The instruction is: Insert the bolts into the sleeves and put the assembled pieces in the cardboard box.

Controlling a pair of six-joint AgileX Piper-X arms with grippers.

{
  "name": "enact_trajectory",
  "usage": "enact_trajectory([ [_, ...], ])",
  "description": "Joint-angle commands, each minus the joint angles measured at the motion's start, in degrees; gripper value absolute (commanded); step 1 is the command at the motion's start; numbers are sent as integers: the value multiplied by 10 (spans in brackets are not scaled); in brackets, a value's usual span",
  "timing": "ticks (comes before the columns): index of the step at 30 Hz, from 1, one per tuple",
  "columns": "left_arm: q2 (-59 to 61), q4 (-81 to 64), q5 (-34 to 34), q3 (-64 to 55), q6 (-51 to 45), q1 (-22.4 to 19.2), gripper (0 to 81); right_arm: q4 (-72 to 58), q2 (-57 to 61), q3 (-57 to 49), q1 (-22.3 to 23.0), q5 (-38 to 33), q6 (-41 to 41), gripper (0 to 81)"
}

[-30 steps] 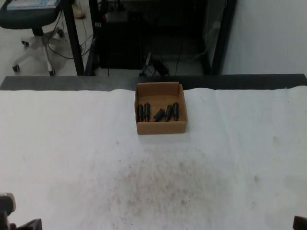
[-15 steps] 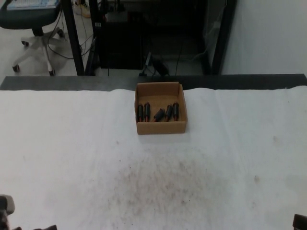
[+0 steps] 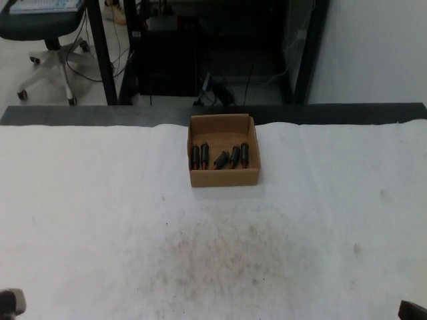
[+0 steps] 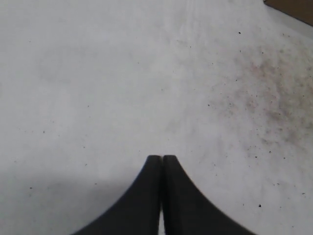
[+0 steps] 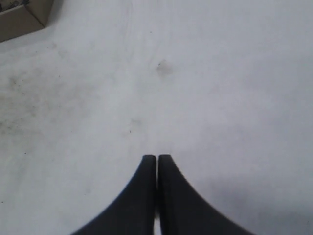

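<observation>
In cardboard box (image 3: 223, 177): five assembled pieces (image 3: 244, 154), detail unclear; left jaws, right jaws clenched, empty.

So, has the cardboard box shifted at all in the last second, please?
No; the cardboard box still sits just short of the bench's dark far edge.

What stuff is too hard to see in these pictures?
High view: the pieces in the cardboard box are too small to tell whether they are fully assembled.
Right wrist view: the picture's edge cuts off the cardboard box, leaving one corner, so its inside is hidden.
</observation>
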Motion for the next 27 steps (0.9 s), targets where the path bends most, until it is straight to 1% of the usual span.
enact_trajectory([
  [1,-13,-3,0,-4,-1,-1,2,-10,-9,-6,-2,-4,2,8],
  [9,-58,-32,-1,-4,-1,-1,2,-10,-25,-6,-2,-4,2,8],
  [19,-65,-61,-1,-4,1,-1,2,-10,-25,-6,-2,-4,2,8],
  [20,-65,-59,-11,-4,23,-1,2,-10,-25,-6,-2,-4,2,8],
  [23,-65,-50,-75,-4,192,-1,2,-10,-25,-6,-2,-4,2,8],
  [27,-65,-56,-116,-4,329,-1,2,-10,-25,-6,-2,-4,2,8],
])
